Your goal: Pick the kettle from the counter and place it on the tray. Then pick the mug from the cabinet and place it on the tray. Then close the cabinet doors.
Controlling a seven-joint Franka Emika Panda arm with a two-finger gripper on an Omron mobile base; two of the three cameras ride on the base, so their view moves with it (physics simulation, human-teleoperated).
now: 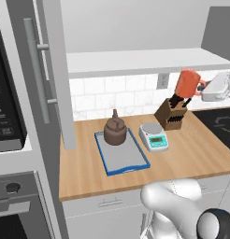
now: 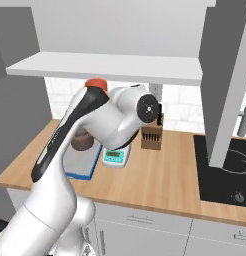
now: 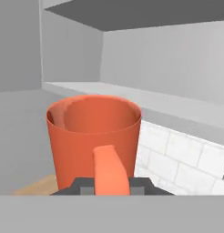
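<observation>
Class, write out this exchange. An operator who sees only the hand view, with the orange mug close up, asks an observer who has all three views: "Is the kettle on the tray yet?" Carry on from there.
Observer: Yes. In the left base view the kettle sits on the tray, at its far end.
Operator: Where is the mug in the room?
Observer: The mug is in the air above the knife block, to the right of the tray.
Operator: What lies between it and the tray?
Observer: A small kitchen scale stands on the counter just right of the tray.
</observation>
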